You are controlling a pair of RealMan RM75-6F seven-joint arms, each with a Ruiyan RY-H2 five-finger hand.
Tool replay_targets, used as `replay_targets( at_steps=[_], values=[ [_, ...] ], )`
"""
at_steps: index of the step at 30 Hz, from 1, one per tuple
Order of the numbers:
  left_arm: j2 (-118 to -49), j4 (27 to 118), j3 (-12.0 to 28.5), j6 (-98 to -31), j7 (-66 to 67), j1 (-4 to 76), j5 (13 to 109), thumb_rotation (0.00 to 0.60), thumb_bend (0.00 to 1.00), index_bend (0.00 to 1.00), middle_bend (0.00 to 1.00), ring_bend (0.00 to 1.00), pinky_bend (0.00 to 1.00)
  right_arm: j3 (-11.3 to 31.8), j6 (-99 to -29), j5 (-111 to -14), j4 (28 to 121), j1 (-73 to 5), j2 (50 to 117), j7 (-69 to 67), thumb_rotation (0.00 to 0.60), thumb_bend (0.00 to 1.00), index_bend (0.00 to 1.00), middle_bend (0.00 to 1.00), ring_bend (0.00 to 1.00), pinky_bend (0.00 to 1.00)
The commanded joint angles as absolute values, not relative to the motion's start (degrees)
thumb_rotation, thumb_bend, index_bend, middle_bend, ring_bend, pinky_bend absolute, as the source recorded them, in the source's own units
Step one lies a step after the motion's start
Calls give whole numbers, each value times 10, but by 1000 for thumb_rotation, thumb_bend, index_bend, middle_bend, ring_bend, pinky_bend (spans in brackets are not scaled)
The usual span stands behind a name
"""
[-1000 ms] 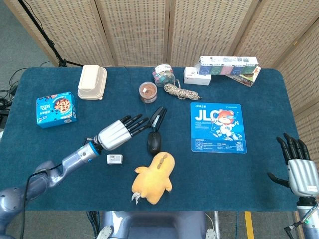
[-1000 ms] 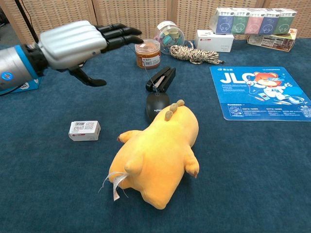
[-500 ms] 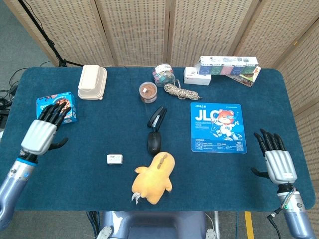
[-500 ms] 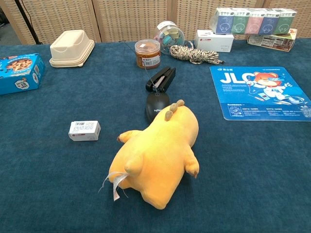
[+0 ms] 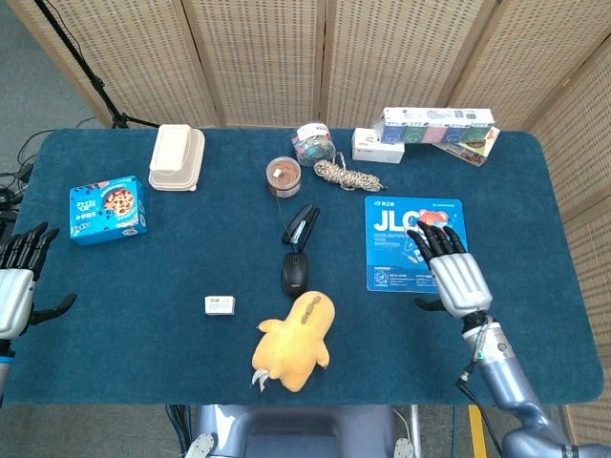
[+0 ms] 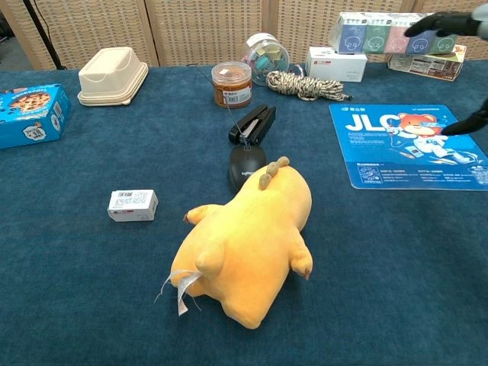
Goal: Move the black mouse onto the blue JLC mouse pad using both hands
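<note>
The black mouse (image 5: 296,273) lies long from 6 to 12 o'clock, its narrow end toward the black stapler (image 5: 304,225). It is small, dark and smooth. It touches the yellow plush toy (image 5: 294,341) at 6 o'clock. The right hand (image 5: 452,270) is at its 3 o'clock, fingers spread wide and holding nothing, over the blue JLC mouse pad (image 5: 393,244). The left hand (image 5: 17,286), also spread wide and holding nothing, is far off at 9 o'clock.
</note>
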State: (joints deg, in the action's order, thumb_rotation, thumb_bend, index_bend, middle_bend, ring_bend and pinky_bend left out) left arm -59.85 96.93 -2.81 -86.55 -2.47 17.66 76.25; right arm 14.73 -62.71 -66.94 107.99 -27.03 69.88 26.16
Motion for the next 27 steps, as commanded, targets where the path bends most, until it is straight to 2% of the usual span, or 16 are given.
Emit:
replay_targets(
  at_steps=[1,4,13,20,27],
  values=[
    [-593,970,-21,-869,-35,167,772,600,200,0,0,0,12,165,-595,-633,1095,-322,734,308,600,0,0,0,0,0],
    [-588,968,-15,-866,-46,162,777,600,199,0,0,0,12,171,-570,-623,1080,-361,768,318,600,0,0,0,0,0],
    [-576,962,4,-845,-79,153,782,600,200,0,0,0,12,172,-459,-663,911,-487,889,265,600,0,0,0,0,0],
    [-574,957,13,-829,-85,150,783,600,200,0,0,0,12,155,-392,-775,789,-569,927,203,600,0,11,0,0,0],
    [-579,955,23,-811,-76,150,777,600,199,0,0,0,10,111,-342,-867,725,-625,918,129,600,0,39,0,0,0]
  ],
)
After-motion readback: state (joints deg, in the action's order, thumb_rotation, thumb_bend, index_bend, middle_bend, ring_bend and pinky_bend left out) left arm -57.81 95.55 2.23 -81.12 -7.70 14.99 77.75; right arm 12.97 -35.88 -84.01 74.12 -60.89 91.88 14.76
